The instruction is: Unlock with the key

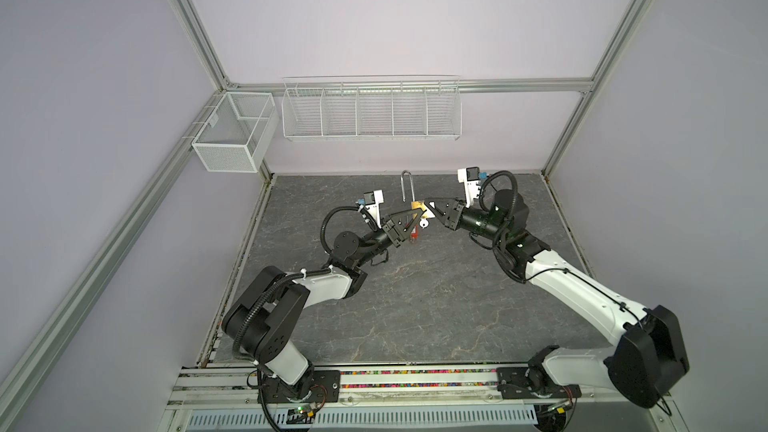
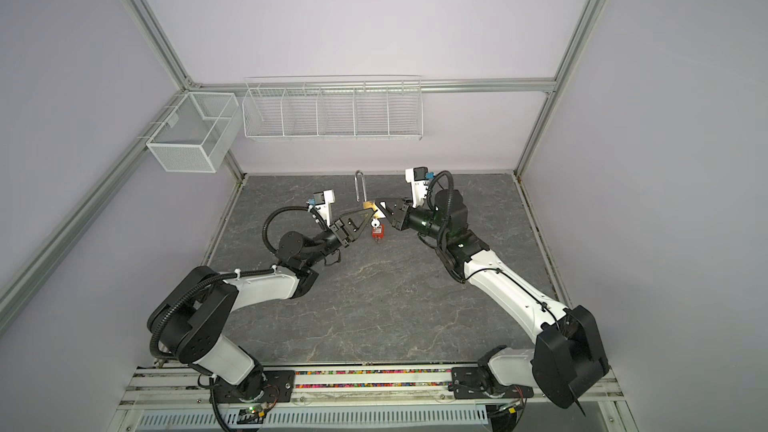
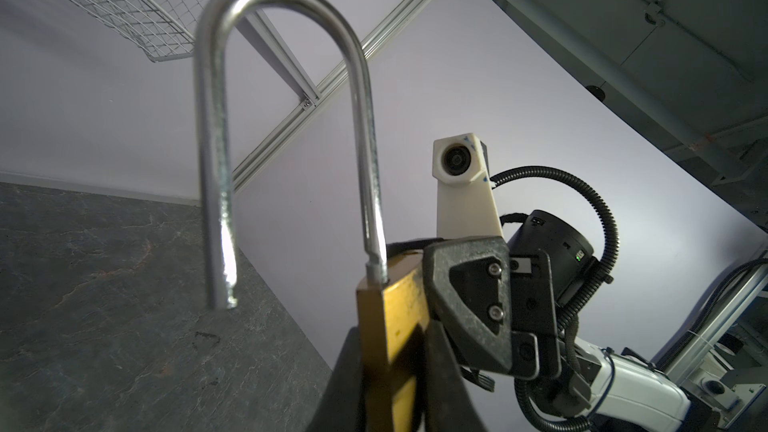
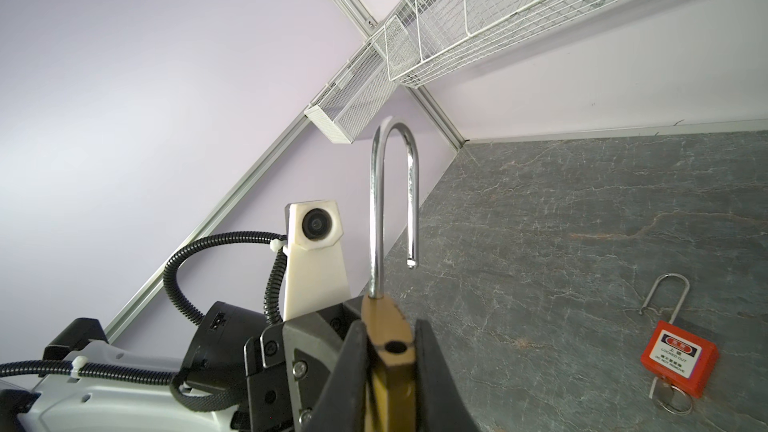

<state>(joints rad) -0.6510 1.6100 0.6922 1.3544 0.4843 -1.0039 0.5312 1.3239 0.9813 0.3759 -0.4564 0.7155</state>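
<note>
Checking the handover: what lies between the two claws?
The brass padlock: the left claw and right claw both clamp its body, shackle open, clearest in both wrist views.

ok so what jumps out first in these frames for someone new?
The brass padlock is held in mid-air over the far middle of the table, with the left gripper and right gripper both closed on its body. Its shackle is sprung open: one leg hangs free and its socket is empty. A red lockout padlock with a key ring lies flat on the table, just on the near side of the grippers.
</note>
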